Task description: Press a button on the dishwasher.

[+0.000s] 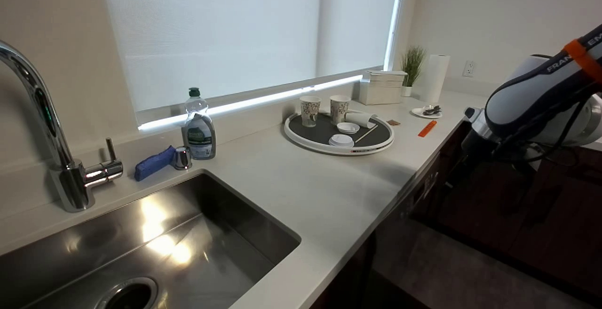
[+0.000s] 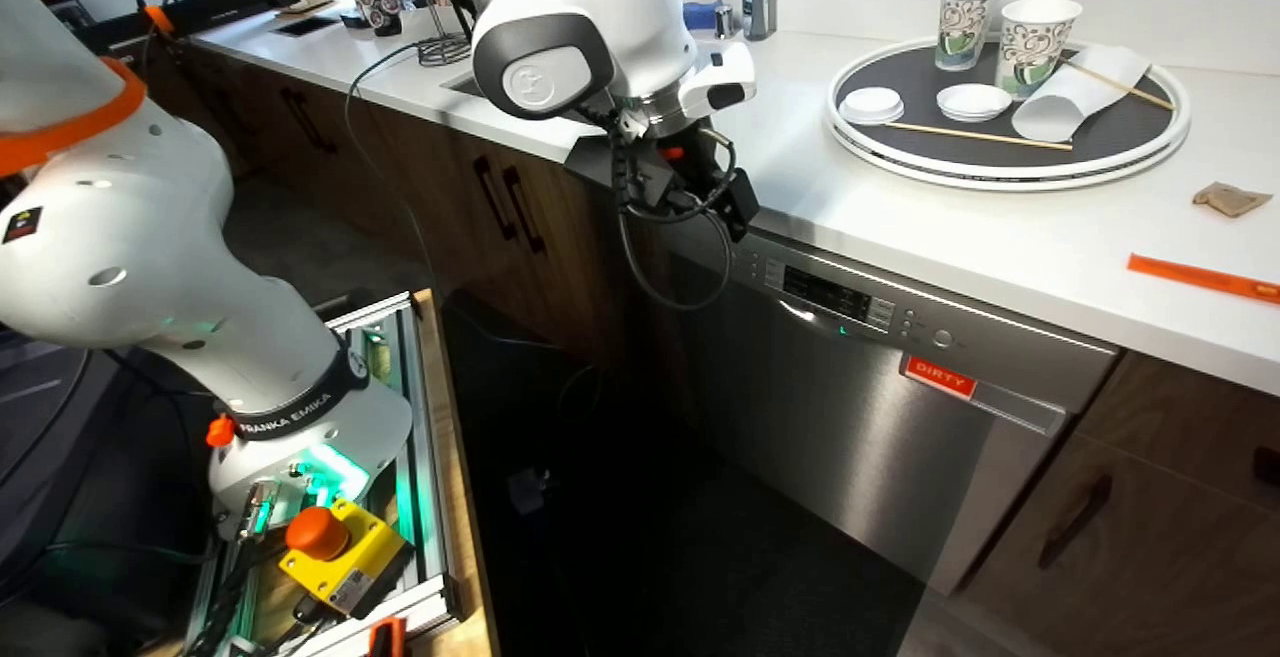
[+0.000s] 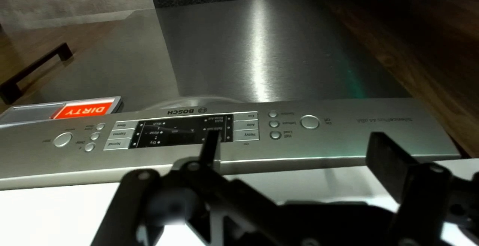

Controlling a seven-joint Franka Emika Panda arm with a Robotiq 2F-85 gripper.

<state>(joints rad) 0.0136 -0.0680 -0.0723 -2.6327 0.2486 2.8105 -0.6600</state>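
The dishwasher [image 2: 830,417] is a stainless-steel built-in front under the counter. In the wrist view its control panel [image 3: 336,141] appears upside down. It has a round on/off button [image 3: 310,122], three small buttons [image 3: 274,124] beside it, a dark display [image 3: 179,130] and a round start button [image 3: 62,139] at the left. My gripper [image 3: 295,141] is open with nothing between its fingers, in front of the panel's upper edge. The on/off button shows between the fingers. In an exterior view the gripper [image 2: 742,222] is by the counter edge, near the panel's left end; contact cannot be told.
The white counter [image 2: 960,227] overhangs the dishwasher. A round tray [image 2: 850,152] with cups and lids stands on it, near an orange strip [image 2: 1200,277]. A red DIRTY sign [image 2: 940,377] is on the dishwasher front. Wooden cabinets [image 2: 1150,477] flank it. A sink [image 1: 197,243] lies along the counter.
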